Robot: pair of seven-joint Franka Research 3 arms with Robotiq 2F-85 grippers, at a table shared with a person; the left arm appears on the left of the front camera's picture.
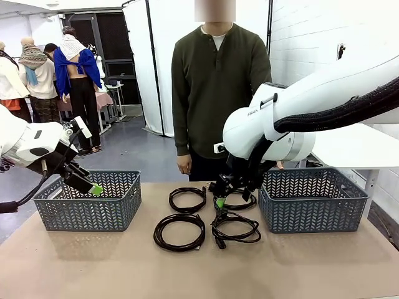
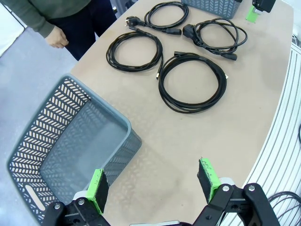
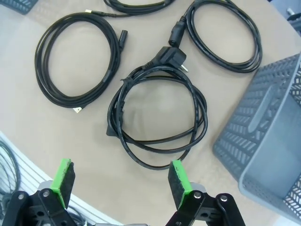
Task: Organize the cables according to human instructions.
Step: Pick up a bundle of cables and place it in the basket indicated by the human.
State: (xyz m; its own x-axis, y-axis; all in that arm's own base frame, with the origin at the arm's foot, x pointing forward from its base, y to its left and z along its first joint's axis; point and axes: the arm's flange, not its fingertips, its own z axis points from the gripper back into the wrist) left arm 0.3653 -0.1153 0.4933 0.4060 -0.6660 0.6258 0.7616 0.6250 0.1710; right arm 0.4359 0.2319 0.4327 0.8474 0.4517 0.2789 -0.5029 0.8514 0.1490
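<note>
Right end effector (image 3: 121,181) hangs low over the table (image 1: 324,261), jaws spread wide and holding nothing. The near-right cable (image 3: 115,106) lies below it, ahead of the pads and off to the right. Left end effector (image 2: 151,183) is likewise wide apart and empty, poised at the near corner of the left basket (image 2: 47,136), which holds nothing, well apart from the cords.

All four cables lie coiled on the table between the baskets. Beyond the near-right one are the near-left cable (image 2: 162,84), the far-left cable (image 2: 109,52) and the far-right cable (image 2: 130,21). The right basket (image 1: 312,208) stands just beside the right-hand pair. The person (image 1: 215,93) stands at the far edge with one hand (image 1: 184,164) hanging down, not pointing.

Risks, as judged:
- No instruction is visible, so any choice of basket is a guess.
- Pinching a single strand could let the coil unwind and trail.
- The plugs of the two right-hand cables lie just beside each other, so a lift may drag the neighbour.
- A dangling plug could catch in the basket lattice.

Small dark lettering (image 1: 252,113) on the right arm appears to begin "FRA"; the remainder is too small to read. No print is legible on the cords or baskets.
</note>
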